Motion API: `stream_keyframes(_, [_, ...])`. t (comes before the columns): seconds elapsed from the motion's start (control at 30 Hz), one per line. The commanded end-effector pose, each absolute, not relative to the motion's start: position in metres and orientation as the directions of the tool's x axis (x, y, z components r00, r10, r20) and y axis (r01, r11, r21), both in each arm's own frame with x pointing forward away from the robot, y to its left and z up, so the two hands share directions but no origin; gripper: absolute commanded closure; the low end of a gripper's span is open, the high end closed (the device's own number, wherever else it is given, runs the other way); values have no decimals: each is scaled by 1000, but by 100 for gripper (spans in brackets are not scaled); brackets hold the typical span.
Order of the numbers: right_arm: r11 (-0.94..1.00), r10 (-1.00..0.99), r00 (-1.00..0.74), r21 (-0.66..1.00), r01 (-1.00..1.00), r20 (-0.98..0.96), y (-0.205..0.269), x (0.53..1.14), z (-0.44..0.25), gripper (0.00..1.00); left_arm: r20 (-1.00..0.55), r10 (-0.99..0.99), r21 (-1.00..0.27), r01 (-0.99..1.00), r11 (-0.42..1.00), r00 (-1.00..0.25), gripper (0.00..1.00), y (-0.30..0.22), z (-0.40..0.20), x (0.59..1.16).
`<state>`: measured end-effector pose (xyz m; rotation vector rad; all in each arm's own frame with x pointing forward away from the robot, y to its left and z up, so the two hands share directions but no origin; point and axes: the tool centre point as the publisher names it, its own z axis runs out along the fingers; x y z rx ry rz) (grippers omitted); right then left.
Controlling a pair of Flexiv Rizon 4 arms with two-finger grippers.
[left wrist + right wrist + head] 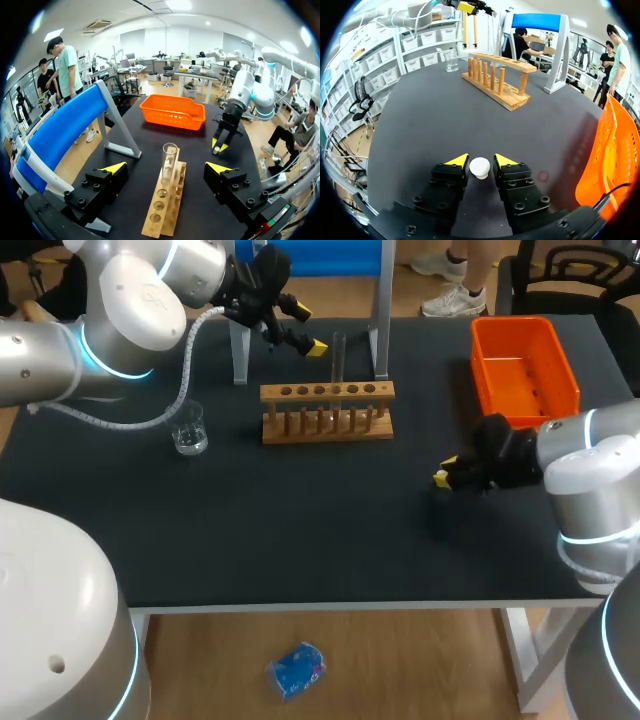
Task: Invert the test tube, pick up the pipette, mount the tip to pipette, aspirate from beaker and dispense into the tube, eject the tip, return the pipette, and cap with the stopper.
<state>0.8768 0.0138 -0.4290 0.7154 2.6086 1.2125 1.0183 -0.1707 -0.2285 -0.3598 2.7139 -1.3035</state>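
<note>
Both fingers of the right gripper [481,161] are closing around the white stopper [480,168] low at the table [430,115], a light, probably rubbery plug best held by its sides, while the left gripper [166,167] gapes near the fragile glass test tube [169,154] upright in the rack [165,212].

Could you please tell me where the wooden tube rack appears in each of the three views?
Head view: wooden tube rack in the middle, right of the beaker.
Left wrist view: rack close ahead of the left hand.
Right wrist view: rack far ahead of the right hand.
Shared landmark: the orange basket.
</note>
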Motion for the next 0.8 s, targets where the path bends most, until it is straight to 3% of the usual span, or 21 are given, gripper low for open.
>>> stream_keyframes(0.03, [551,493,-869,759,347,39,13,876,-428,77,7,-258,-777,-167,607,-966,0,-171,-227,1019])
stream_keyframes(0.13, [553,493,-869,758,347,38,13,876,-428,82,7,-258,-777,-167,607,-966,0,-171,-227,1019])
stream_keyframes(0.2, [554,494,-869,757,347,37,13,875,-428,98,7,-258,-777,-167,607,-966,0,-171,-227,1019])
stream_keyframes(0.23, [554,494,-868,757,347,37,14,875,-428,100,7,-258,-777,-167,607,-966,0,-171,-227,1019])
stream_keyframes(0.5, [557,495,-869,758,340,27,13,874,-417,100,7,-258,-777,-167,607,-966,0,-171,-227,1019])
stream_keyframes(0.8, [558,419,-907,781,282,28,8,879,-350,100,7,-258,-777,-167,607,-966,0,-171,-227,1019])
